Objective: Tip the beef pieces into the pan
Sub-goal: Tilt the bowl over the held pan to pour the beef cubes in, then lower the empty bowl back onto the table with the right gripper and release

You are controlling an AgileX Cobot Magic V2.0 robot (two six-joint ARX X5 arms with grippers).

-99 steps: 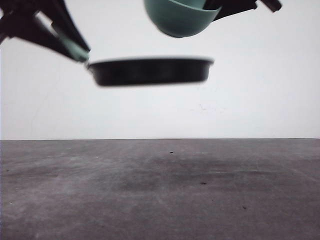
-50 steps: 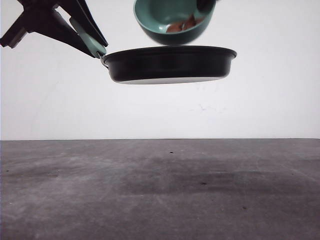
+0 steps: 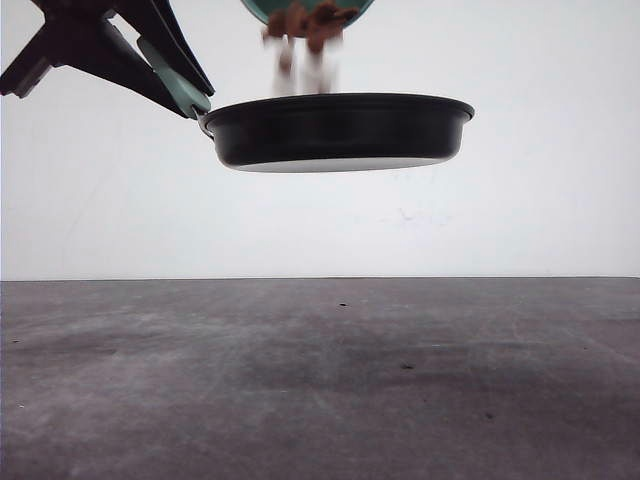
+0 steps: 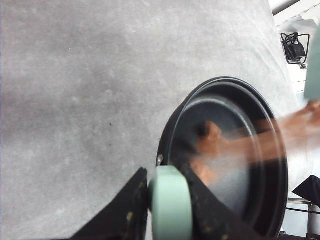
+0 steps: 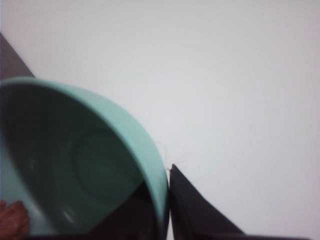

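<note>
1. In the left wrist view, the left gripper [image 4: 169, 210] has its two black fingers [image 4: 127, 212] pressed against either side of the rounded mint-green handle [image 4: 170, 205] at the lower centre of the frame, pinching it between them.
2. In the front view the same left gripper [image 3: 190, 95] sits at the upper left of the frame, its dark fingers angling down to the green handle [image 3: 180, 92], which meets the pan at its left edge.
3. The shallow round black frying pan with low sides [image 3: 338, 130] hangs level in the upper middle of the front view, held well above the grey table [image 3: 320, 390] that fills the lower part of the frame.
4. In the left wrist view the pan [image 4: 272, 200] occupies the lower right, its dark inner floor facing the camera, with the grey table [image 4: 75, 100] spread across the left of the frame.
5. In the right wrist view, the right gripper's black finger [image 5: 195, 210] lies just outside the rim of the deep teal bowl [image 5: 135, 145] at the lower centre; a dark part shows inside the rim too, so the fingers pinch the bowl's wall.
6. The small reddish-brown beef pieces [image 3: 305, 30] are blurred at the top centre of the front view, between the bowl [image 3: 262, 8] and the pan's rim.
7. In the left wrist view, beef pieces [image 4: 212, 140] fall blurred above the pan's floor, with an orange-brown streak reaching to the right edge.
8. One beef piece [image 5: 12, 220] shows at the lower left corner of the right wrist view, inside the bowl.
</note>
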